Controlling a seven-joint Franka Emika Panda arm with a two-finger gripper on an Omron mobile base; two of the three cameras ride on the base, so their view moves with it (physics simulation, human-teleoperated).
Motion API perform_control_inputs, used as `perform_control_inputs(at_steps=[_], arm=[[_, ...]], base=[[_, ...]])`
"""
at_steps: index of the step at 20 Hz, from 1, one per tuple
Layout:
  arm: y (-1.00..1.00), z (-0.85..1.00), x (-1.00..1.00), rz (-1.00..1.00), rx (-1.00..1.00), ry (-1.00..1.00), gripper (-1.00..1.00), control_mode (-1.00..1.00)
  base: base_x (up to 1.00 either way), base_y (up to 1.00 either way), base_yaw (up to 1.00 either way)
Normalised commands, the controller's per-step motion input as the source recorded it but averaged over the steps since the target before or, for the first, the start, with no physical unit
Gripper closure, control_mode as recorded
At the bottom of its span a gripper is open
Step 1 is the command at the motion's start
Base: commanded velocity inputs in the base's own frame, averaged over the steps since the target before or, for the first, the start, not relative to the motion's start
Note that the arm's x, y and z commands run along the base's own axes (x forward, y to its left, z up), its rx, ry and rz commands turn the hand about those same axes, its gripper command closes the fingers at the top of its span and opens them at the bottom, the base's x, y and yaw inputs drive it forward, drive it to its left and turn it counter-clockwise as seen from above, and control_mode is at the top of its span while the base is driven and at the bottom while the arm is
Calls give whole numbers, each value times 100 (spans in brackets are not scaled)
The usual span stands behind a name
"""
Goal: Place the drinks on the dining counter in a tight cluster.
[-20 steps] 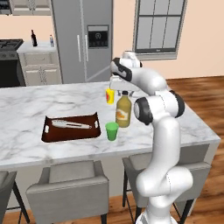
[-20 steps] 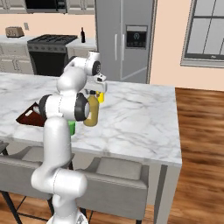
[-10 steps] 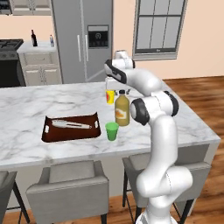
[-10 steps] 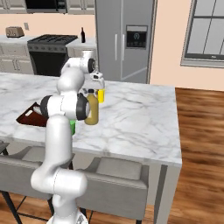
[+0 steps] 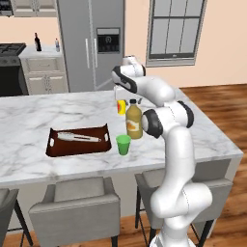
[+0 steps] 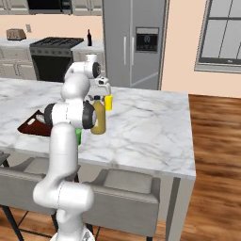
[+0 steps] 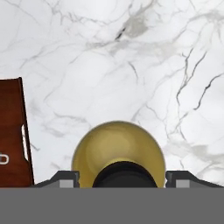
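Nearest to me, grey padded stools (image 5: pixel 77 207) line the front edge of the long marble worktop (image 5: pixel 29 120). Just past that edge stands a small green cup (image 5: pixel 123 144), and to its left lies a brown tray (image 5: pixel 79 144) with a pale utensil (image 5: pixel 79 138) in it. The juice bottle (image 5: pixel 134 124) stands upright on the worktop right behind the cup, its orange label facing the stools.

My fingers (image 7: pixel 65 180) are around the top of the bottle and point straight down. In the hand view its black cap and golden shoulders sit between the two tips. The fingers hold the bottle by its top.

Just beyond the bottle a small yellow container (image 5: pixel 121 107) stands on the worktop.

Far off, across the kitchen, the dark wine bottle (image 5: pixel 36 42) and the small pale bottle (image 5: pixel 57 45) stand near each other on the short worktop between the stove (image 5: pixel 9 50) and the grey fridge (image 5: pixel 91 43), well apart from the juice bottle.
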Motion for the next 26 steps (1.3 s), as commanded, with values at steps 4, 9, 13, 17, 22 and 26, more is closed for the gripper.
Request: perform_control_inputs(at_steps=[4,9,13,17,22,26], arm=[[-2,-81,7,0,0,-5,100,-100],[0,-83,-9,0,0,0,100,-100],[0,-65,-32,0,0,0,100,-100],[0,-53,-41,0,1,0,100,-100],[0,-53,-48,-1,0,8,100,-100],[0,-53,-52,-4,0,13,100,-100]], base=[[0,0,0],[0,0,0],[0,0,0],[0,0,0],[0,0,0],[0,0,0]])
